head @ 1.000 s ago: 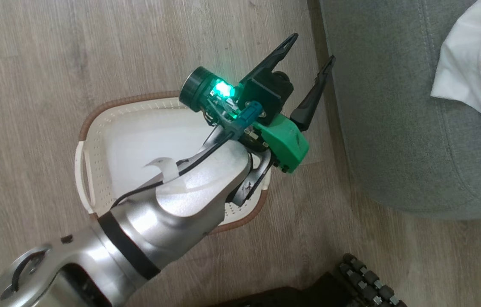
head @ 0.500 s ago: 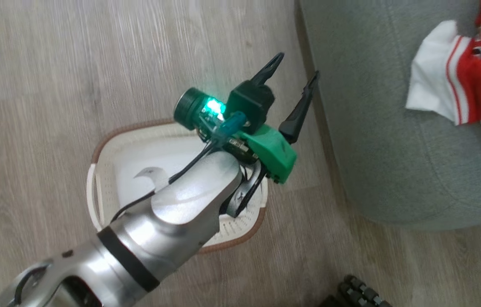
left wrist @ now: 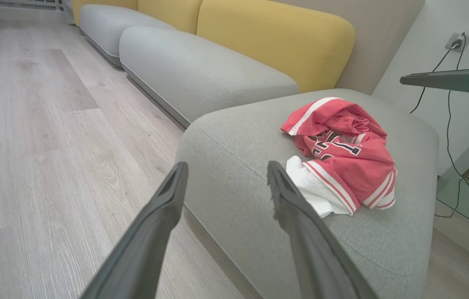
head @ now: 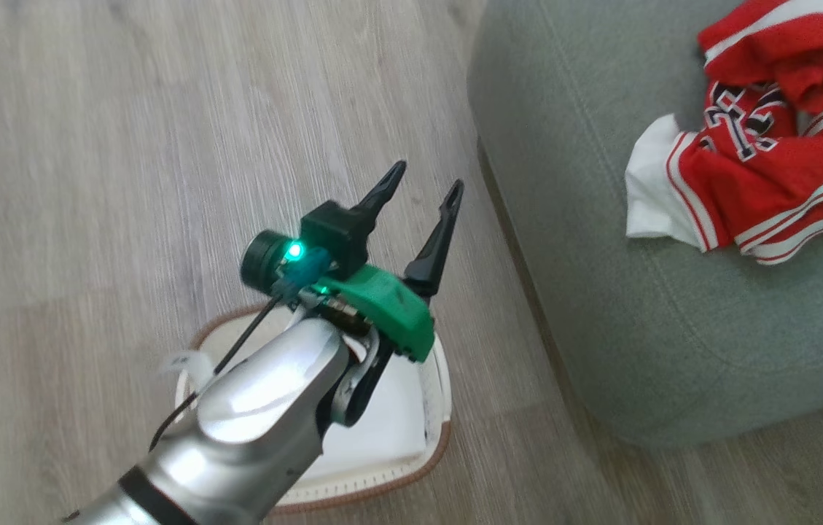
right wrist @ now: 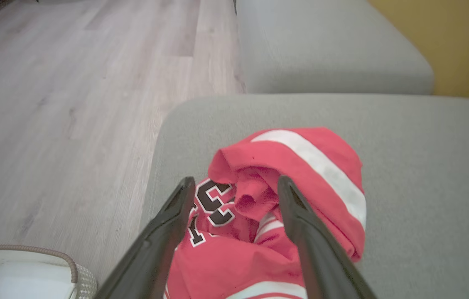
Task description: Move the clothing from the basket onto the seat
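Jerseys lie on seat cushion; basket looks emptied. Left pincer and right pincer both apart. I'd back off next.

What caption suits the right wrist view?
Open right gripper pointing at the red clothing on the grey seat; basket on the floor nearby.
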